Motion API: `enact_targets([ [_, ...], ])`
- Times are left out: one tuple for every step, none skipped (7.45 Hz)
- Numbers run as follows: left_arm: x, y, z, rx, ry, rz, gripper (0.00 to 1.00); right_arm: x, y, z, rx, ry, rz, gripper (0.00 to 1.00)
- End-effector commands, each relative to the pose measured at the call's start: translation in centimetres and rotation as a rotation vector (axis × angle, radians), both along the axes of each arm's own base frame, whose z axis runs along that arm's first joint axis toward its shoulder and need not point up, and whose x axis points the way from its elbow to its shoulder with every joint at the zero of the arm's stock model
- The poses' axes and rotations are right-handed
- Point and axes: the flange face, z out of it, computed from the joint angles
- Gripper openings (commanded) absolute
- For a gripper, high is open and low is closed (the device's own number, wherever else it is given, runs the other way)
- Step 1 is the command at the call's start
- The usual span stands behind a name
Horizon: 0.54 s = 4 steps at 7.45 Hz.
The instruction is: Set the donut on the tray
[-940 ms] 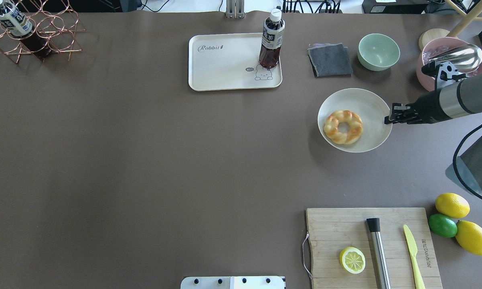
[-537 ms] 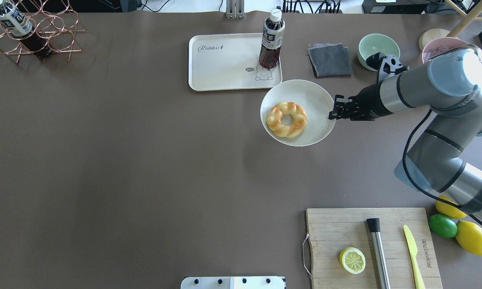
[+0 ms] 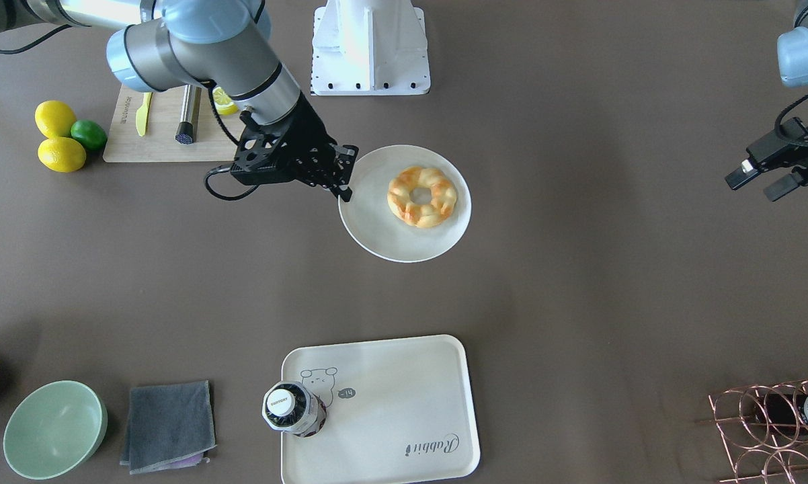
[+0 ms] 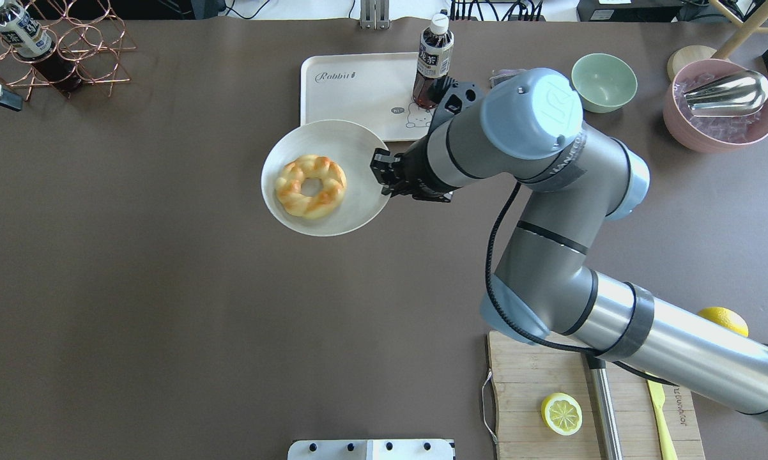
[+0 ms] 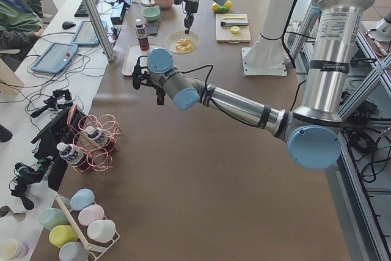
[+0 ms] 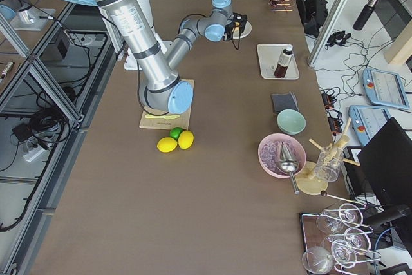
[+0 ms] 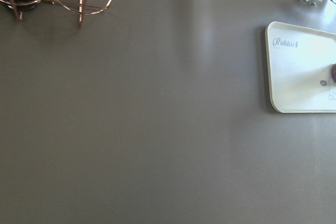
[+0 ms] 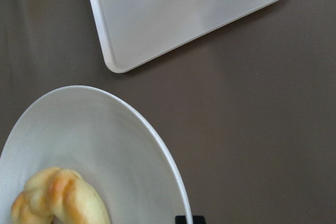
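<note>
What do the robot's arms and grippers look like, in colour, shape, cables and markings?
The right arm and left arm are silver-grey tubes with pale blue joint caps and black bands. A black cable loops along each toward the wrist; one right-arm cap bears a round logo. The right gripper and left gripper are black, angular two-finger units.

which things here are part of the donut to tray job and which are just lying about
In the job: donut; plate under it, gripped at its rim by the right hand; tray.
Lying about: tea bottle on the tray, green bowl, grey cloth, halved lemon, cutting board, wire rack.
</note>
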Motion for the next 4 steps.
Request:
enact_targets([
  [6.4,-0.6,-4.3,0.001,0.042,0.068,0.98,-5.5,3.0,-9.6,-0.048,0.0,0.046,0.0],
  [7.1,-0.8,-5.6,0.007,0.051,0.073,0.98,-7.5,3.3,-11.2,-0.054,-0.001,0.061,0.0],
  [8.3,-0.8,-6.4,-0.003,0.051,0.067,0.97,-8.9,4.0,-12.5,-0.06,-0.006,0.086,0.0],
  [9.6,-1.0,-7.2,0.0,0.041,0.049,0.94,-9.6,4.6,-13.5,-0.07,-0.018,0.098,0.0],
])
